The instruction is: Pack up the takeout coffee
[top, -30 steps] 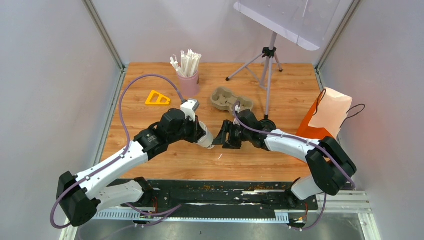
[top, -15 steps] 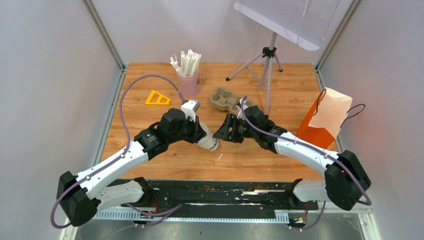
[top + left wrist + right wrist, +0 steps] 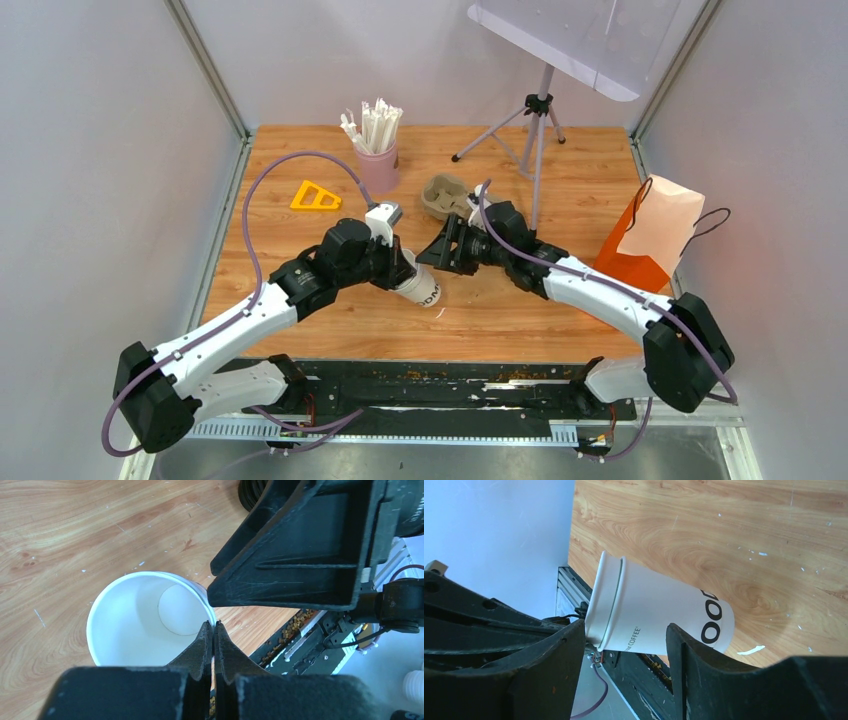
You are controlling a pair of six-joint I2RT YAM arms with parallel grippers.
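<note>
A whitish paper cup with dark print (image 3: 428, 292) hangs tilted just above the table, with no lid on it. My left gripper (image 3: 408, 276) is shut on its rim. In the left wrist view the fingertips (image 3: 214, 630) pinch the cup's wall, and the cup's white inside (image 3: 135, 615) shows empty. My right gripper (image 3: 432, 255) is open and empty, just beyond the cup. In the right wrist view the cup (image 3: 659, 615) lies past the gap between its spread fingers (image 3: 624, 645). The olive-green cup is out of view.
A cardboard cup carrier (image 3: 447, 194) lies behind my right gripper. A pink cup of white sticks (image 3: 378, 165), a yellow triangle (image 3: 314, 196) and a tripod (image 3: 538, 110) stand at the back. An orange and white paper bag (image 3: 655, 235) stands at the right.
My right gripper has risen to beside the cup's rim, staying open. My left gripper has shifted the cup slightly toward the near edge. The right arm now covers the black lid.
</note>
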